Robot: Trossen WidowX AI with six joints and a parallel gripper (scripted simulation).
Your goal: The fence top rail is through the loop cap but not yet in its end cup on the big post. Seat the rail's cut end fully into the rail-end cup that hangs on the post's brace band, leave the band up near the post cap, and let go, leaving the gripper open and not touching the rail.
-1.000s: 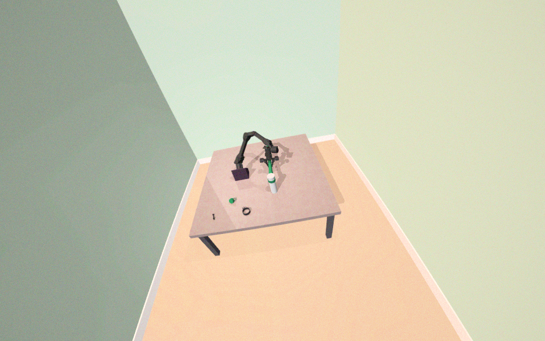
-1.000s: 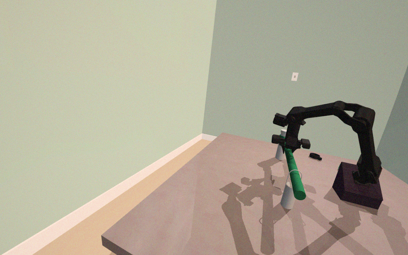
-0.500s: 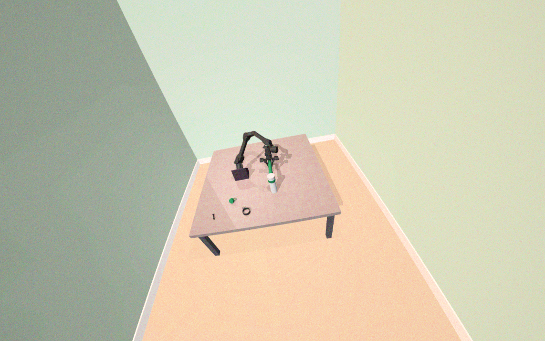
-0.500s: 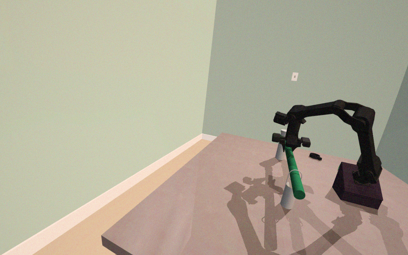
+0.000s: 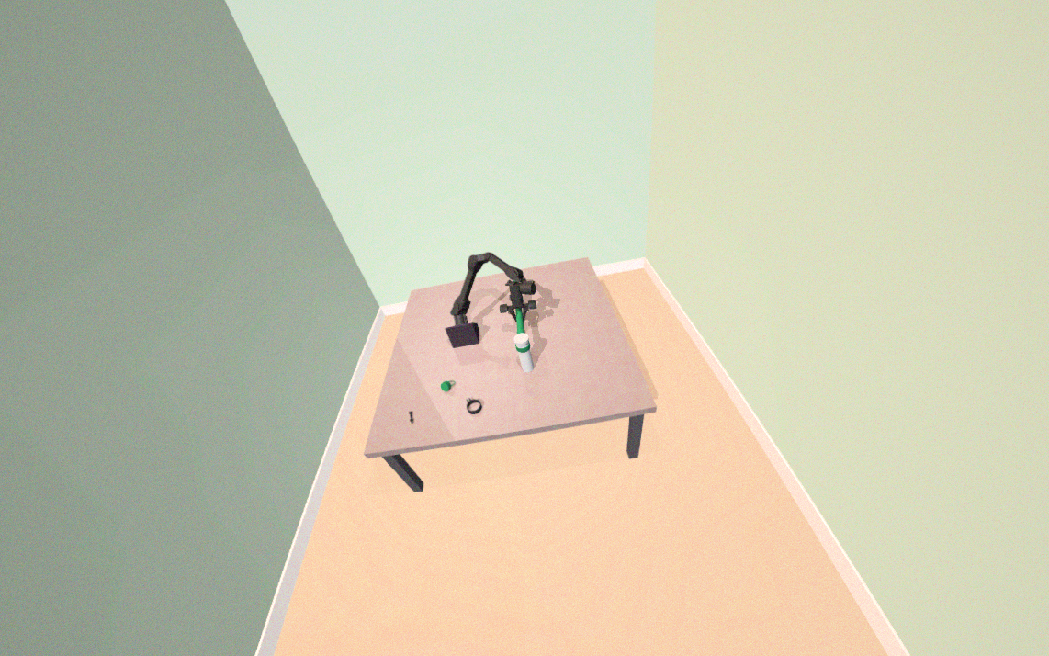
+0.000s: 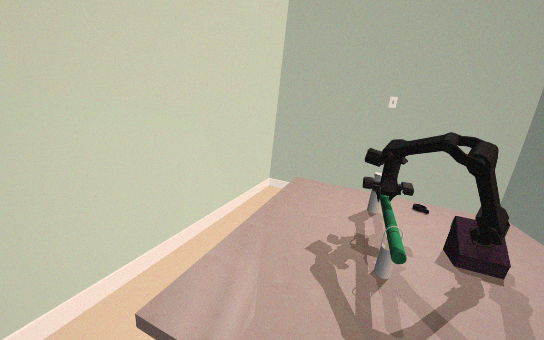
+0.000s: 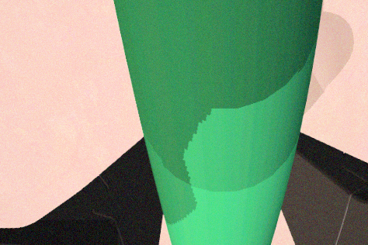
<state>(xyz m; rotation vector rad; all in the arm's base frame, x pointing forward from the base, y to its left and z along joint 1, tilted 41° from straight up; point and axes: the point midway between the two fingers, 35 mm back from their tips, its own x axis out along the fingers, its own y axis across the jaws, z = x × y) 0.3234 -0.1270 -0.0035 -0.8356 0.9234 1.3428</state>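
The green rail (image 5: 520, 324) (image 6: 390, 219) (image 7: 229, 85) passes through the thin loop (image 6: 401, 233) at the small grey post (image 6: 384, 266), its free end sticking out past it. My gripper (image 5: 518, 313) (image 6: 385, 197) (image 7: 222, 213) is shut on the rail, with a finger on each side. The big white post (image 5: 526, 361) (image 6: 374, 204) stands upright beyond the gripper. Its green band (image 5: 522, 347) sits just below the white cap (image 5: 521, 338) (image 6: 377, 175). The rail's far end reaches toward the band; the cup and how deep the rail sits in it are hidden.
The arm's dark base block (image 5: 462, 335) (image 6: 477, 258) stands beside the rail on the pinkish table (image 5: 593, 370) (image 6: 240, 291). A black ring clamp (image 5: 467, 411) (image 6: 420, 208), a small green piece (image 5: 445, 386) and a small dark bolt-like piece (image 5: 411, 417) lie toward one table edge.
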